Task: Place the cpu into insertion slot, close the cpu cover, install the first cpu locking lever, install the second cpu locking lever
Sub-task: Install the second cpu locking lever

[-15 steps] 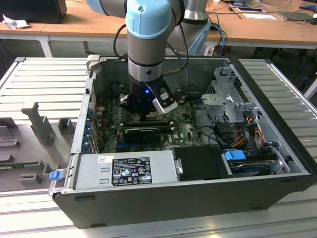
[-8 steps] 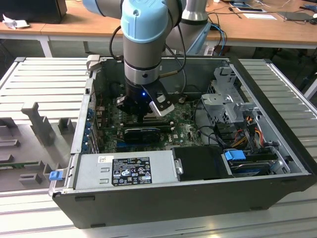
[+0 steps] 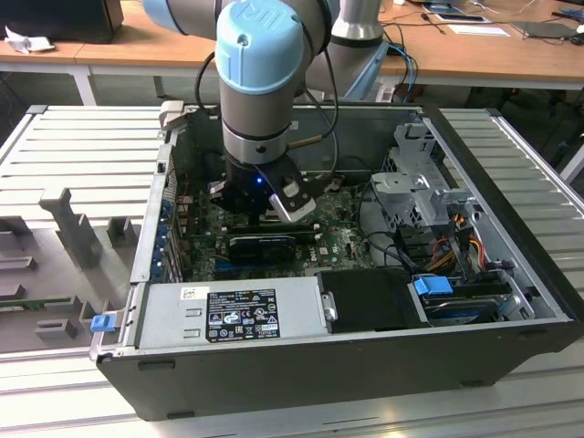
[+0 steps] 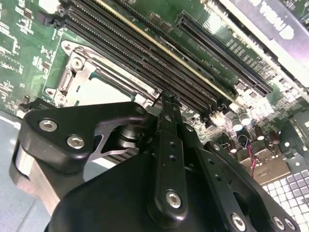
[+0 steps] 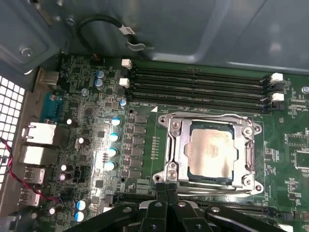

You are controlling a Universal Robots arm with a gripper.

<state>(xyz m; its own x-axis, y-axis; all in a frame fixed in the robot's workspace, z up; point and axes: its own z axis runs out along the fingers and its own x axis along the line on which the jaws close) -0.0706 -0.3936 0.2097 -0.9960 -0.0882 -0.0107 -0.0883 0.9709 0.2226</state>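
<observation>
I have the arm reaching down into the open computer case (image 3: 511, 265), which lies on its side on the slatted counter (image 3: 82, 146). In the first wrist view the cpu (image 5: 211, 151) sits flat in the insertion slot (image 5: 194, 126), its silver-grey top showing through the square window of the cpu cover (image 5: 175, 145), which lies down flat over the slot. A thin metal lever (image 5: 212, 117) runs along the slot's edge on the side facing the long black memory slots (image 5: 198, 84), and the green board (image 5: 299, 140) surrounds the slot on all sides. The tool (image 5: 166, 189) hangs right at the slot's edge opposite the memory slots, and its two black fingers (image 5: 160, 193) are pressed together with nothing visibly pinched between them. In the second wrist view I see the tool (image 4: 167, 101) from behind, its tip close over the corner of the slot (image 4: 72, 65) nearest the memory slots (image 4: 145, 53). In the exterior view the tool (image 3: 265, 214) is low over the board, well inside the case, beside the black graphics card (image 3: 263, 245).
</observation>
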